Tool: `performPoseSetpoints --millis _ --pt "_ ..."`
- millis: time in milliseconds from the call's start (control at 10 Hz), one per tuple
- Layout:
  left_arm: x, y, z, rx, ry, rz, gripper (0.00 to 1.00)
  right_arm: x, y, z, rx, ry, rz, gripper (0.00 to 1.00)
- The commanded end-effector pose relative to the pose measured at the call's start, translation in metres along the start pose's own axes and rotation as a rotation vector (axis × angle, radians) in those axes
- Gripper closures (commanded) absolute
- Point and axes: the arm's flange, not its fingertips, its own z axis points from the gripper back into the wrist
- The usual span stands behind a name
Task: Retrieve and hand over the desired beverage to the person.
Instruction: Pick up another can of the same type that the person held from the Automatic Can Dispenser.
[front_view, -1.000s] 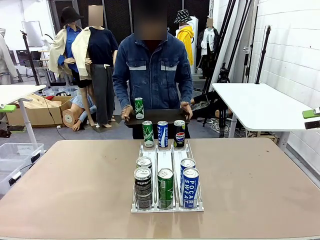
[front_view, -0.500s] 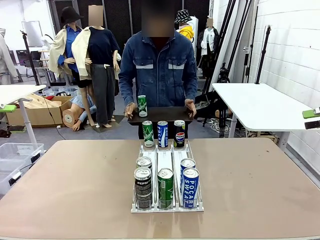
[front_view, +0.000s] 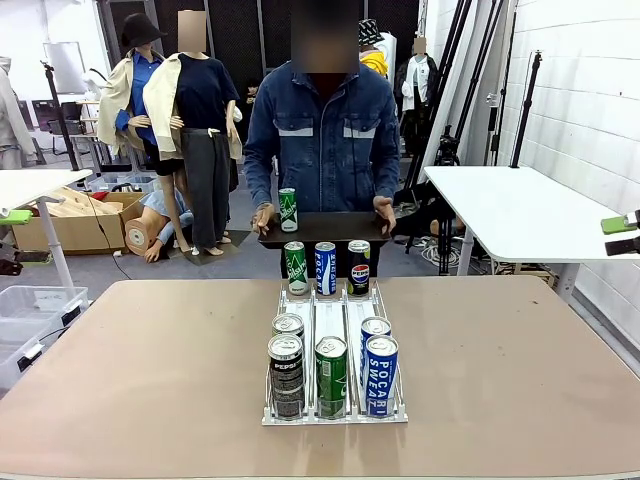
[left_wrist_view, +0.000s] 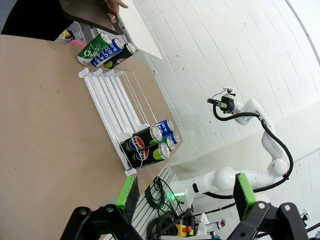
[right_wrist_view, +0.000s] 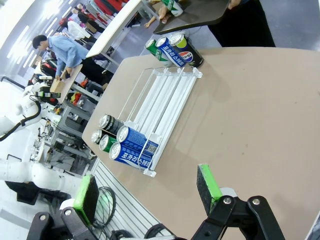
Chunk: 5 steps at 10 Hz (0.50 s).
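Left tool (left_wrist_view: 184, 190) and right tool (right_wrist_view: 147, 191) both stand fully open, green pads wide apart, with nothing held. Each hangs on the robot's side of the rack (front_view: 330, 312), well apart from it.

That clear three-lane rack lies mid-tabletop (front_view: 130, 370), its lanes running from the robot toward the person (front_view: 322, 140). Five stock cans crowd its near end: two black Pepsi cans (front_view: 287, 372) in the left lane, one green can (front_view: 331, 375) in the middle, and two blue Pocari cans (front_view: 381, 375) on the right. They probably gather there so the front can is the easy one to take.

Just past the rack's far end stand three sample cans (front_view: 325, 268), one per lane, likely for choosing. Beyond those, the person holds a dark tray (front_view: 330, 230) level in both hands with one green can on it, seemingly ready to receive. Which drink is wanted I cannot tell.

Bare tabletop lies open on both sides of the rack, so either arm has room. The front cans stand close together across the lanes, leaving little space for pads. The rack's near end is close to the tabletop's edge. Any handover must clear the sample cans.
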Motion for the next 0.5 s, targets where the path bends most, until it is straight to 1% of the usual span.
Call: performPoseSetpoints --millis 0,200,400 --pt "-0.001 0.0 0.001 0.0 -0.003 -0.002 0.0 0.01 0.022 -0.016 0.015 0.005 -0.037 0.0" --pt "-0.001 0.0 0.001 0.0 -0.003 -0.002 0.0 0.018 0.039 -0.04 -0.001 0.022 -0.08 0.0" --pt "-0.001 0.0 0.001 0.0 -0.003 -0.002 0.0 0.028 0.054 -0.062 -0.041 0.066 -0.139 0.0"
